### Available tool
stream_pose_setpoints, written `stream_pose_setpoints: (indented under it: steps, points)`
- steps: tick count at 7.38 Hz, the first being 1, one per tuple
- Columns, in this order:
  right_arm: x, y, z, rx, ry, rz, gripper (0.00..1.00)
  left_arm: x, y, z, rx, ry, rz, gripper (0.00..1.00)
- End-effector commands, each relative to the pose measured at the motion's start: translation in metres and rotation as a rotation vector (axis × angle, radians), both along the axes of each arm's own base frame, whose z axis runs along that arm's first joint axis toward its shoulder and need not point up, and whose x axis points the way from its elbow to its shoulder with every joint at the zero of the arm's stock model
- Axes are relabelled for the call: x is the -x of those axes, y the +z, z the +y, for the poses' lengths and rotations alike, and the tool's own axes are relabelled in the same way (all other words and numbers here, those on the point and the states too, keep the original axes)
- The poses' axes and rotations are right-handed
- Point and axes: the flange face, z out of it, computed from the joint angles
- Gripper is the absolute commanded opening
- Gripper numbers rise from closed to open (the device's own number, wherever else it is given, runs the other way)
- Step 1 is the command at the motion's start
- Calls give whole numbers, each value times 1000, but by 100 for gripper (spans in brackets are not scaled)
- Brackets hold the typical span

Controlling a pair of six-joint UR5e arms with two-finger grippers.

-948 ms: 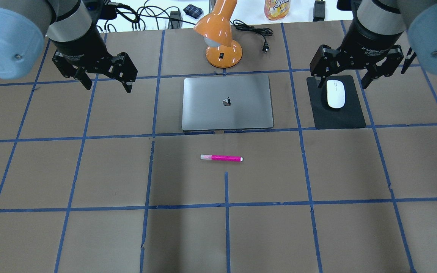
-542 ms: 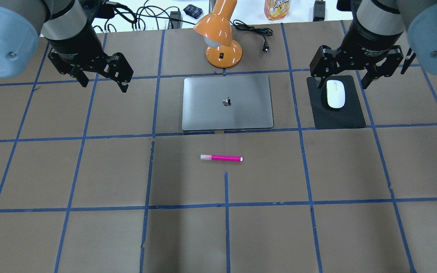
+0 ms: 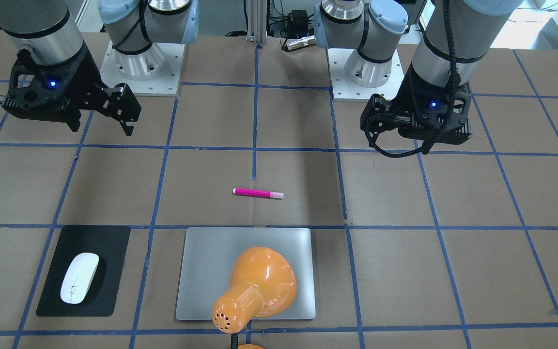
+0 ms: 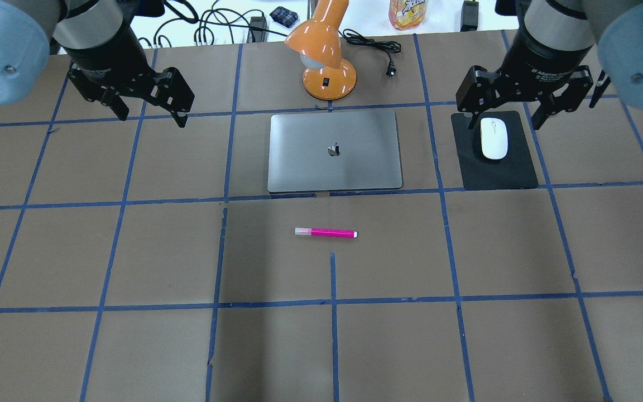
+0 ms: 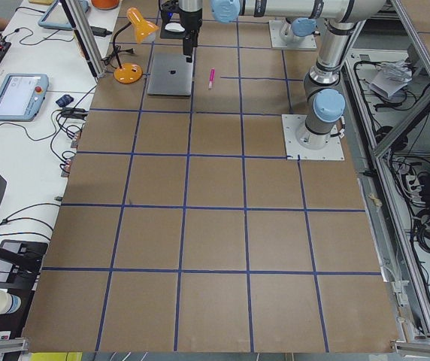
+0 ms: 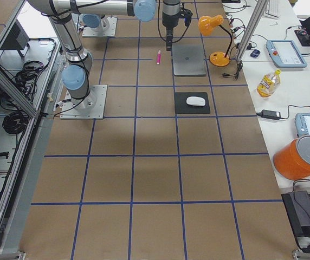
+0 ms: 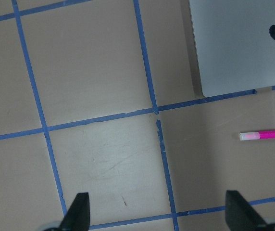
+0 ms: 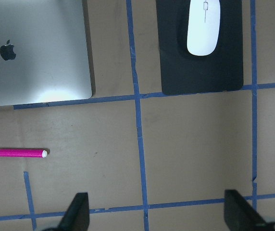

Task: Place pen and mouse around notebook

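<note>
The silver-grey notebook (image 4: 334, 151) lies flat and closed at the table's far centre. In front of it, nearer the robot, the magenta pen (image 4: 326, 232) rests crosswise on the brown paper, apart from the notebook. The white mouse (image 4: 493, 138) sits on a black mat (image 4: 500, 174) to the notebook's right. My right gripper (image 4: 505, 124) hangs open high above bare table, nearer the robot than the mouse, holding nothing. My left gripper (image 4: 152, 118) hangs open and empty over bare table left of the notebook. The left wrist view shows the notebook's corner (image 7: 243, 43) and the pen (image 7: 267, 135).
An orange desk lamp (image 4: 327, 67) stands just behind the notebook, its shade leaning over the lid in the front-facing view (image 3: 255, 286). Its plug (image 4: 391, 70) lies loose beside it. Cables and a bottle (image 4: 408, 12) sit beyond the table's far edge.
My left gripper has drifted slightly toward the far edge and left, still open. The right gripper, pen, mouse and notebook have not moved.
</note>
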Motion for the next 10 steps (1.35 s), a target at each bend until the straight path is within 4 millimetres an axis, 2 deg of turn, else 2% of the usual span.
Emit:
stream_pose_setpoints:
  steps: [1,2,3,4,5,6,7,10]
  points:
    - [0,0,-1,0,0,-3,100,-4,-3,-2,-4,17,7,100]
    - [-1,1,-1,1,0,-6,100,-11,-1,-5,-3,33,16,100]
    - [-1,0,-1,0,0,-6,100,-29,-1,-6,-2,78,73,100]
    - [0,0,-1,0,0,-4,100,-35,7,1,-13,120,42,100]
    - [0,0,-1,0,0,-3,100,-38,8,2,-15,139,21,100]
    - [0,1,0,1,0,2,100,-36,-1,-2,-36,134,19,100]
    - [1,1,0,0,0,5,100,-35,-2,-4,-33,132,19,100]
    - [0,1,0,1,0,-1,100,-34,4,-1,-18,124,20,100]
